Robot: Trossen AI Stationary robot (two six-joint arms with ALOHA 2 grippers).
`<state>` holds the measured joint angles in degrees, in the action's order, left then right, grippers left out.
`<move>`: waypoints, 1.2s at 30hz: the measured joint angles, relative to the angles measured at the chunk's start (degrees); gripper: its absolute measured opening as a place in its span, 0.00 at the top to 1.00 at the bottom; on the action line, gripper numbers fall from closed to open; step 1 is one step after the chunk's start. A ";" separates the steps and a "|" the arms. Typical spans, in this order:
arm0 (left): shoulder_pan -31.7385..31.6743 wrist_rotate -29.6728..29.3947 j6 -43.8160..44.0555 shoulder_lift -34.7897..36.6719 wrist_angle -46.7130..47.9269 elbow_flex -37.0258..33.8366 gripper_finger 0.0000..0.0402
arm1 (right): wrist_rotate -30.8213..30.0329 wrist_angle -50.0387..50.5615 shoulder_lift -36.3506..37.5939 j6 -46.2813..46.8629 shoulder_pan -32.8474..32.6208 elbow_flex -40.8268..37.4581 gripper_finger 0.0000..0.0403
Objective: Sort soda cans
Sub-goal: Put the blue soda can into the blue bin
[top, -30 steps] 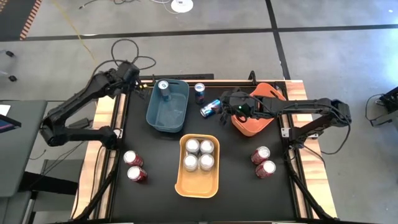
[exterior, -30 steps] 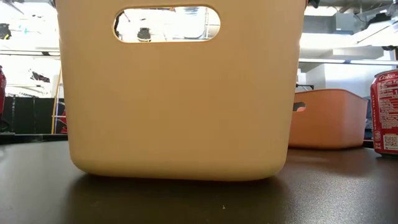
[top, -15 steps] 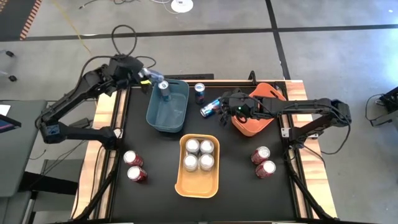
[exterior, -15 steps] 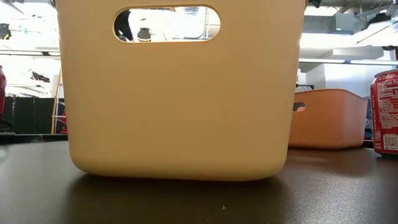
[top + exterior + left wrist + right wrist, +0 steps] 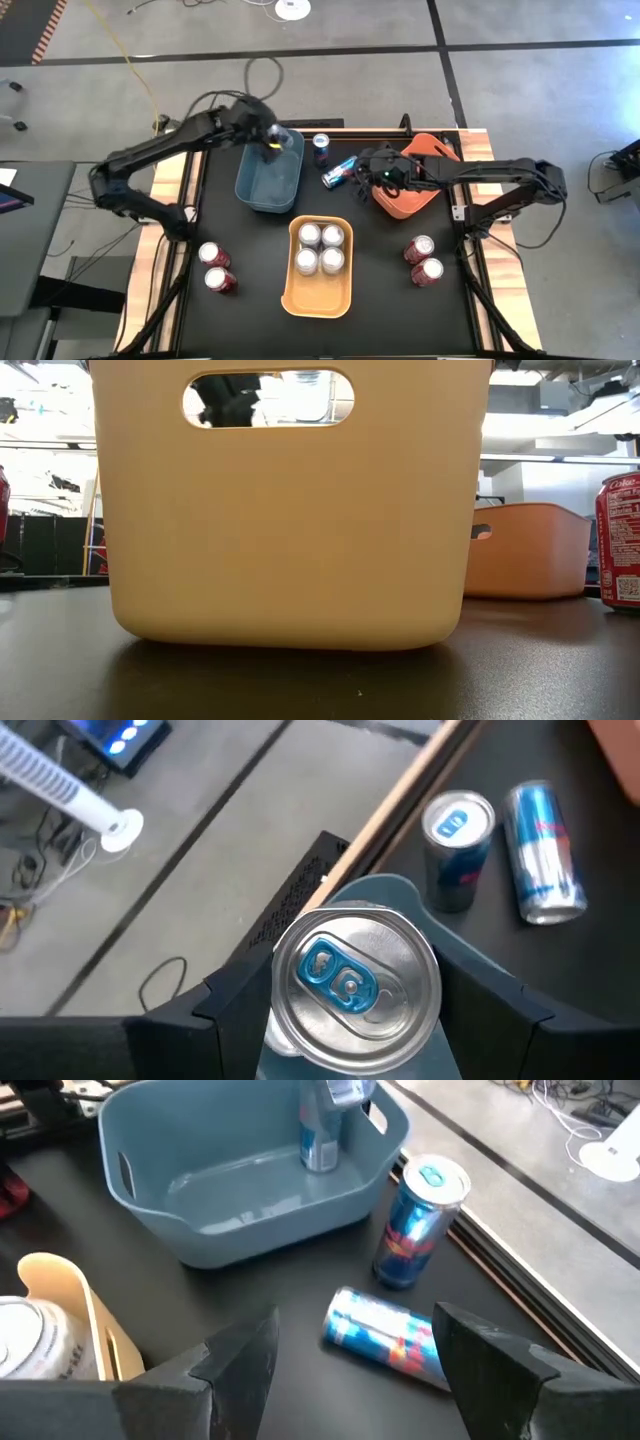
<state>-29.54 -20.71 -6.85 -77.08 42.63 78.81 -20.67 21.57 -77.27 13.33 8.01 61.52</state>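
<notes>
A teal plastic bin (image 5: 262,185) with cut-out handles sits near the far edge of the black table (image 5: 250,310), left of centre. A yellow-orange plastic bin (image 5: 320,292) stands at the middle, toward the near edge; in the low view its pale wall (image 5: 290,530) with 1 oval handle slot fills most of the frame. An orange plastic bin (image 5: 405,205) rests tilted by the far right corner. Light wooden strips (image 5: 168,190) border the table's side edges. On the grey floor beyond lies a white round disc (image 5: 291,8).
</notes>
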 joint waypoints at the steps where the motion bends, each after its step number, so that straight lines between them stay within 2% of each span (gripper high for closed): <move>1: 0.26 0.00 -1.16 -1.58 0.00 0.62 0.42 | -0.01 0.51 0.34 0.16 0.00 0.01 0.30; 5: 0.74 -0.02 -5.28 -7.56 0.36 2.74 0.42 | -0.25 2.69 1.66 0.51 0.00 0.02 0.30; 18: -0.08 -0.48 -8.61 -23.25 4.47 9.93 0.42 | -0.34 5.02 2.09 1.38 0.42 0.02 0.30; 24: -1.90 0.06 -7.37 -25.39 6.11 9.99 0.42 | -0.44 5.12 2.09 1.66 0.37 0.02 0.30; 30: -4.77 6.26 -3.98 -25.26 6.11 9.99 0.40 | -3.38 5.02 2.09 1.43 0.37 0.02 0.30; 36: -5.66 6.94 -3.81 -26.13 5.77 9.99 0.39 | -3.39 5.02 2.07 1.65 0.37 0.02 0.30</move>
<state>-35.20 -13.77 -10.67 -103.21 48.40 88.79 -24.05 26.59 -75.20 14.97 8.38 61.54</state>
